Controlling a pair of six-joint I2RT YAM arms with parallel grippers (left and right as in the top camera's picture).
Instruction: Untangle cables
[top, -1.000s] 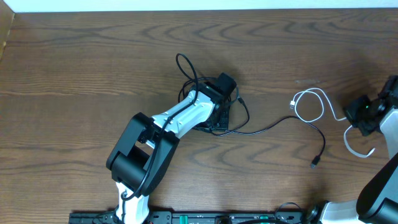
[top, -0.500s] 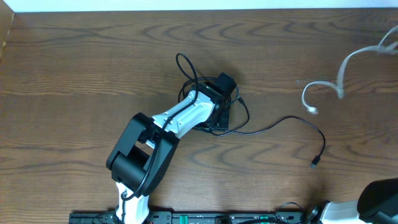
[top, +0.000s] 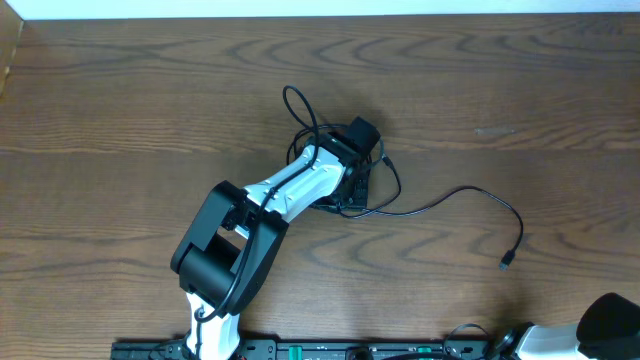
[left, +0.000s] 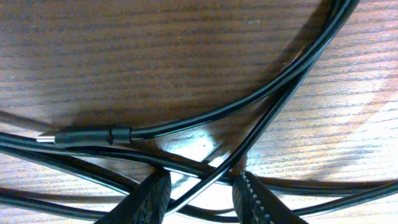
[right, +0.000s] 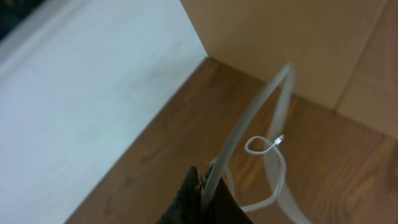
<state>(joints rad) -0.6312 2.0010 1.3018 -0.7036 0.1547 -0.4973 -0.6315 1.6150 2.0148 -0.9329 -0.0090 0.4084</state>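
- The black cables (top: 450, 195) lay on the table (top: 150, 100). Most of them were bunched in a loose knot under the left arm near the middle. One long strand ran off to the right and ended in a small plug (top: 507, 262).
- The left hand (left: 202, 196) was down on that knot, its fingers (left: 152, 199) set a little apart. One thin black strand ran between them, and the gap looked wider than the strand, so it seemed to straddle the cord rather than pinch it.
- Close up, several black strands crossed over and under each other. A second plug (left: 87, 135) with a bare metal tip lay just beside the crossing.
- The right hand (right: 200, 196) was closed on the white cable (right: 242, 118). The cable rose from the fingertips in a curve and ended in a small curl. It did not show from overhead.
- All the cords looked light, thin and limp, with a little spring that held them in loops. They would probably follow a pull without resistance but drag their neighbours along where they crossed.
- The smooth jackets would likely slip through a loose pinch, so a firm closure on a single strand seemed called for.
- The best place to hold was probably a free run of cord near a plug. The thicker plug body would stop the fingers sliding off, and the end could be drawn back through the loops.
- Gripping at the crossing risked catching two strands at once and tightening the knot.
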